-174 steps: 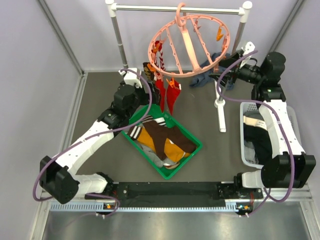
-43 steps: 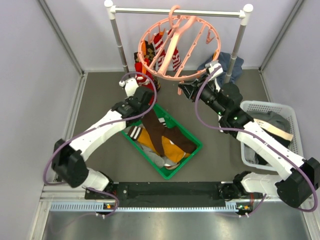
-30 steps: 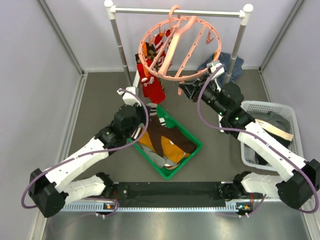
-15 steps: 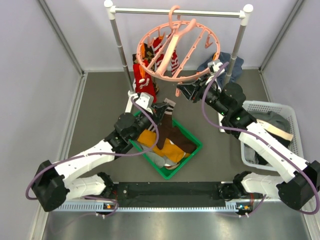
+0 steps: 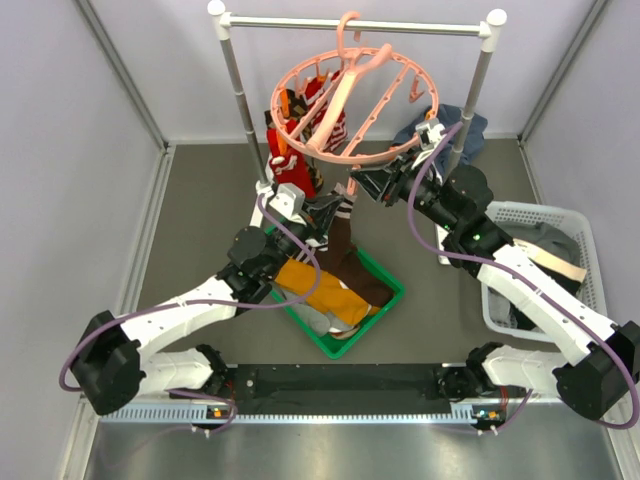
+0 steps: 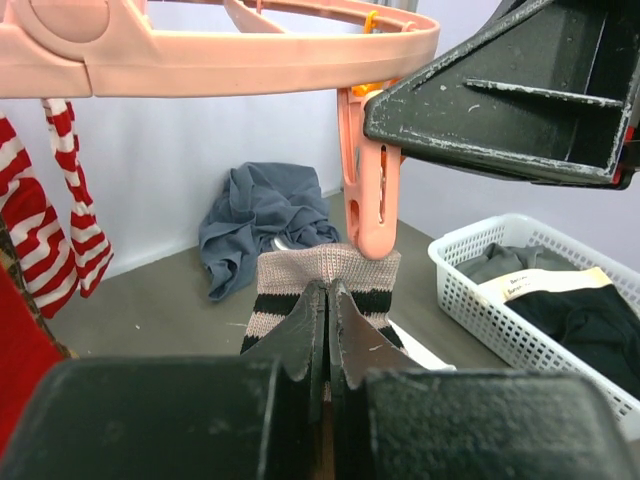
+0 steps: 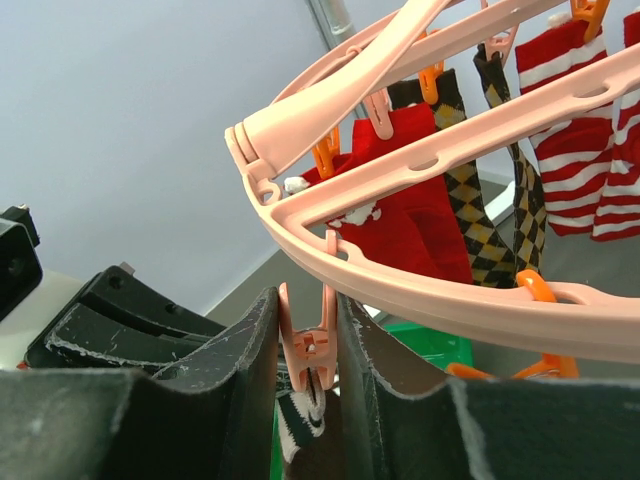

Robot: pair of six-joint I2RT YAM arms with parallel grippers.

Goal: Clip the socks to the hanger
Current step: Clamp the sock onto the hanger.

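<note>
The light is bright and even, and it comes from above. The table shows only faint, soft shadows near the arms. The top view is sharp. In the left wrist view, the left end effector is dark and blurry, but the sock at its tips is sharp. The right end effector is blurry too. The clip between its fingers and the hanger above it look clear.

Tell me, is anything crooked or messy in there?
Yes. The pink hanger looks tilted under the rail, with its hung socks all crowded on one side. A blue-grey cloth lies crumpled on the floor.
</note>
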